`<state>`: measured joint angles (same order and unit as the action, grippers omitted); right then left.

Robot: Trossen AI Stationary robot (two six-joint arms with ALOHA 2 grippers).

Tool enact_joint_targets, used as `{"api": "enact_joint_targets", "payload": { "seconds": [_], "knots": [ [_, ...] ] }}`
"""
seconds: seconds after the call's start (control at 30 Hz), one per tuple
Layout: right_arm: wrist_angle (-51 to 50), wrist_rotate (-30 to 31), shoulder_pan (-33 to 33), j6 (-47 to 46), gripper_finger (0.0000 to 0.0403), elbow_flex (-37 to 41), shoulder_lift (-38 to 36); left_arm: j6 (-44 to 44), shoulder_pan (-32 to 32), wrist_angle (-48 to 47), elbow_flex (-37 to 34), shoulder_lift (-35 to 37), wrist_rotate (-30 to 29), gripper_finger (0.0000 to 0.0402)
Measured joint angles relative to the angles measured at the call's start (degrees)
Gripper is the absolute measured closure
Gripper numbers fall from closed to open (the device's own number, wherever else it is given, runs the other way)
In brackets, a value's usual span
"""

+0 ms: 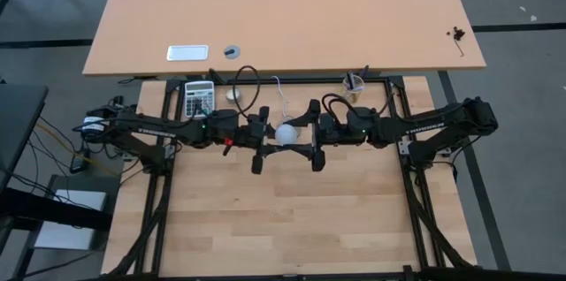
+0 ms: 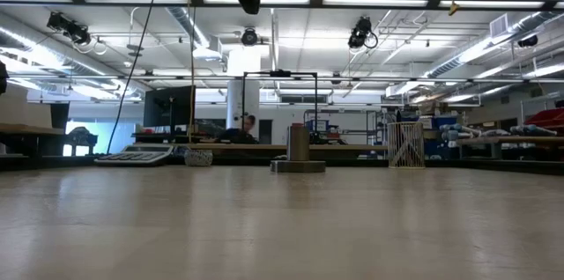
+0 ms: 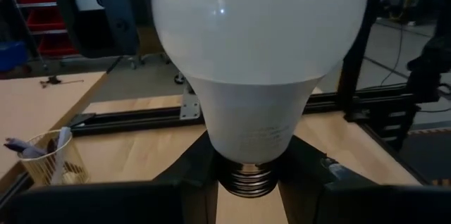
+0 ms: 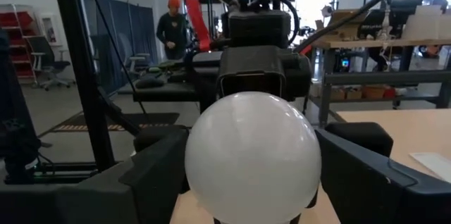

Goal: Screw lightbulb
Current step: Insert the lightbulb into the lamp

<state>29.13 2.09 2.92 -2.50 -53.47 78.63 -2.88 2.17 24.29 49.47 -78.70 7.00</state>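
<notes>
The white lightbulb (image 1: 286, 132) hangs in the air between my two grippers, above the middle of the table. It is upright, with its globe at the top. My left gripper (image 1: 270, 138) is shut on its narrow end (image 3: 246, 182). My right gripper (image 1: 305, 138) is open. Its fingers stand on either side of the globe (image 4: 252, 157). The grey socket (image 2: 298, 152) stands upright on its round base on the table. In the high view the arms hide it. My left gripper pinches the bulb between its two fingers (image 3: 190, 175) at the grey screw thread, just below the white neck. The fingers come level from the table's left. The bulb is lifted clear, globe pointing up. I cannot tell whether my right gripper's fingers touch the globe.
A calculator (image 1: 199, 97), a small round pale tin (image 1: 233, 94) and a cup with sticks (image 1: 354, 87) stand along the table's far edge. A thin white cord (image 1: 279, 94) runs there too. A larger desk (image 1: 283, 16) lies beyond. A person stands in the room behind (image 4: 173, 23).
</notes>
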Motion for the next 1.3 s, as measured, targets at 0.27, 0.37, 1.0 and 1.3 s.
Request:
{"api": "enact_joint_targets", "payload": {
  "seconds": [0.27, 0.37, 1.0, 1.3],
  "knots": [
    [-1.4, 0.0, 0.1, -0.4, 0.0092, -0.1, 0.0, -0.2, -0.1, 1.5, -0.1, -0.5, 0.2, 0.0296],
    [-2.1, 0.0, 0.1, -0.5, 0.0089, -0.1, 0.0, 0.7, 0.0, 1.2, -0.1, -0.5, 0.3, 0.0296],
    [-1.7, 0.1, 1.7, -0.5, 0.0088, 0.0, 0.5, 3.9, 0.1, 5.2, 0.0, -0.5, 4.1, 0.0296],
    [-2.1, 0.5, 1.6, 0.5, 0.0101, -2.2, 3.1, 4.9, 0.1, 5.1, 0.4, -1.8, 4.4, 0.0296]
  ]
}}
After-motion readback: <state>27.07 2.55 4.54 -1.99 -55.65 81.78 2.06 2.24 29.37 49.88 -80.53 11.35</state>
